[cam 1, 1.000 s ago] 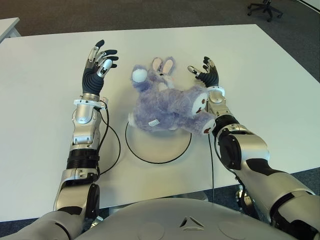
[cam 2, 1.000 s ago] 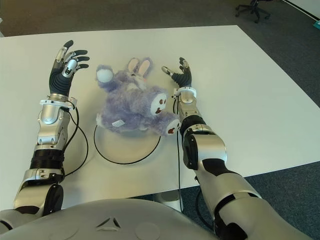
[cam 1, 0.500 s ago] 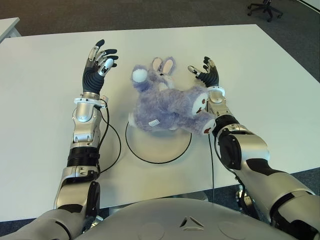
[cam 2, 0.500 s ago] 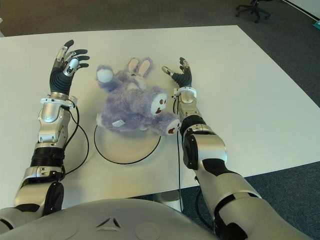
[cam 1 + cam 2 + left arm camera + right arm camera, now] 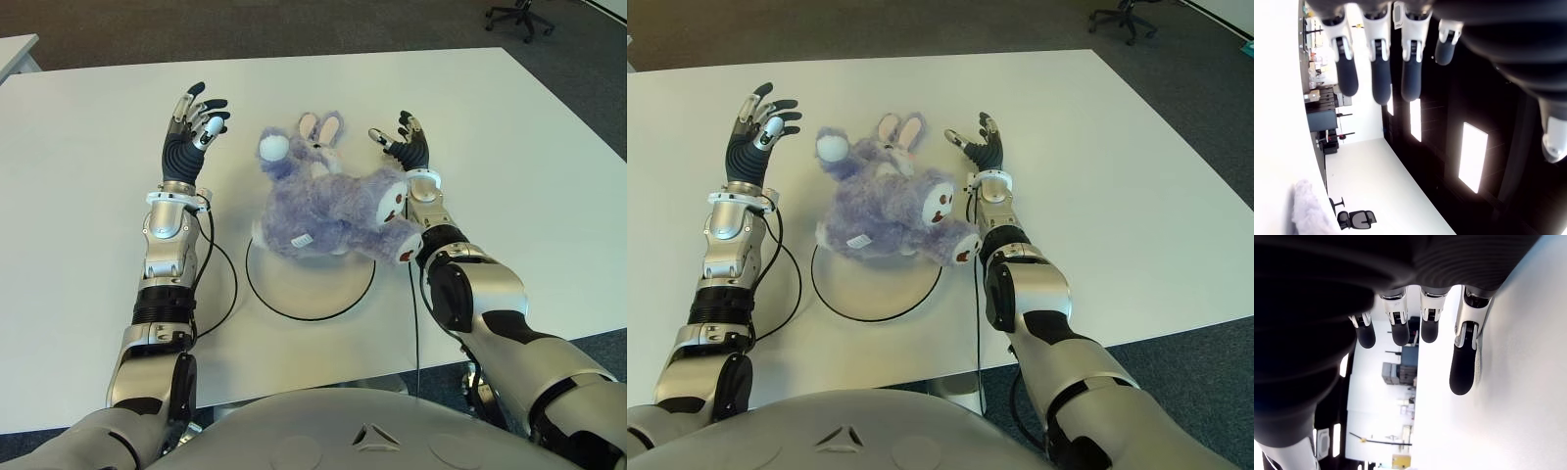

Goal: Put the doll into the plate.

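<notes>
A fluffy purple rabbit doll (image 5: pixel 328 209) lies on its side across the far rim of a white plate (image 5: pixel 312 286) with a black edge, its ears pointing away from me. My left hand (image 5: pixel 196 119) is raised to the left of the doll, fingers spread and holding nothing. To the doll's right my right hand (image 5: pixel 405 140) is also open, fingers extended, close to the doll's foot without gripping it. A strip of purple fur (image 5: pixel 1310 210) shows at the edge of the left wrist view.
The white table (image 5: pixel 529 176) stretches around the plate. A black cable (image 5: pixel 220 284) loops on the table beside my left forearm. An office chair (image 5: pixel 519 15) stands on the dark floor beyond the far right corner.
</notes>
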Available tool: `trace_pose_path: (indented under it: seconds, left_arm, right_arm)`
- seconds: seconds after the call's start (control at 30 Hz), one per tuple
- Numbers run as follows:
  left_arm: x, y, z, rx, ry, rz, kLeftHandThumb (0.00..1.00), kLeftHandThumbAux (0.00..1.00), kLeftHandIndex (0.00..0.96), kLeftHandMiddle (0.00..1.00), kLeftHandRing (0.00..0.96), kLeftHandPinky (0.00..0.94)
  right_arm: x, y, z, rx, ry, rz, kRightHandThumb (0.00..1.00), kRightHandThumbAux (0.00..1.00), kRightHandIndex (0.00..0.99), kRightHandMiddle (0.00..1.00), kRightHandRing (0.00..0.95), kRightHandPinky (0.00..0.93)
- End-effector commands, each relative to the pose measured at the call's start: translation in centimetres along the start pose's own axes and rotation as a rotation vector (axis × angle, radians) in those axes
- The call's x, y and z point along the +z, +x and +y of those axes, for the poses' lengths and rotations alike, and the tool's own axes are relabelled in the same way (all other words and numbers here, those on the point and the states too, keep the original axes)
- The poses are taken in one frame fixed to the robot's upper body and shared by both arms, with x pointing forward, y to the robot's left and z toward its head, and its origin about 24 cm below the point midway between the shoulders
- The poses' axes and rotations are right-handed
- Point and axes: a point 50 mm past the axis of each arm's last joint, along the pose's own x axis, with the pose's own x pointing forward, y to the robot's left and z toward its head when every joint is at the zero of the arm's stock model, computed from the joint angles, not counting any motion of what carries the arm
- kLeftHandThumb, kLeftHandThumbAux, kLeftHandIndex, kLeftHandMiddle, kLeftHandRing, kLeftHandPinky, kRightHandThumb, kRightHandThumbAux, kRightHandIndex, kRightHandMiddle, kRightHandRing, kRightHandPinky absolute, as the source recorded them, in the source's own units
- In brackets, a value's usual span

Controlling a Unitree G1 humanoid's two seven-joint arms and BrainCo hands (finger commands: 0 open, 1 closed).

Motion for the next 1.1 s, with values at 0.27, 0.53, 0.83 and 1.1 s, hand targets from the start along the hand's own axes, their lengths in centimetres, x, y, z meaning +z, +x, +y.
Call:
trace_pose_path:
  seconds: [0.27, 0.53, 0.83, 1.1]
  left_arm:
    - [-1.0, 0.5, 0.3, 0.039, -0.021, 0.051, 0.004, 0.466, 0.112, 0.267, 0.276, 0.265]
    - [-1.3, 0.6, 0.3, 0.052, -0.019, 0.064, 0.000, 0.480, 0.100, 0.267, 0.273, 0.250]
    - [-1.6, 0.6, 0.3, 0.063, -0.021, 0.072, 0.000, 0.480, 0.107, 0.264, 0.279, 0.300]
    - [-1.8, 0.7, 0.5, 0.084, -0.014, 0.073, 0.000, 0.467, 0.126, 0.268, 0.296, 0.322]
  right_arm:
    - [-6.6, -2.8, 0.1, 0.013, 0.002, 0.274, 0.089, 0.735, 0.078, 0.050, 0.033, 0.045]
    - [-6.6, -2.7, 0.1, 0.012, 0.003, 0.273, 0.084, 0.736, 0.077, 0.046, 0.030, 0.047]
    - [-6.6, -2.7, 0.0, 0.010, 0.007, 0.274, 0.087, 0.739, 0.075, 0.044, 0.030, 0.047]
    - [-6.6, -2.7, 0.0, 0.011, 0.004, 0.274, 0.086, 0.744, 0.075, 0.048, 0.034, 0.050]
